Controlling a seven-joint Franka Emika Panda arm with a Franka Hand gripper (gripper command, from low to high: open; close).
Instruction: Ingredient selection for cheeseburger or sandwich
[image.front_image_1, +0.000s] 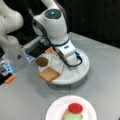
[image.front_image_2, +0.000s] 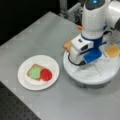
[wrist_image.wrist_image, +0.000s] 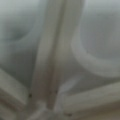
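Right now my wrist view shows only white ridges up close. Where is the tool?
Observer: The tool is low over the middle of the white divided tray, above its dividers.
Operator: Which ingredients are in the tray?
Observer: A dark brown patty and a spare toast square lie at a front view's left side of the tray. A yellow-orange cheese square lies in another compartment.
Operator: And the sandwich?
Observer: On the white paper plate, the bottom toast carries the green lettuce. The red tomato disc overlaps the toast's edge, and nothing covers either piece.
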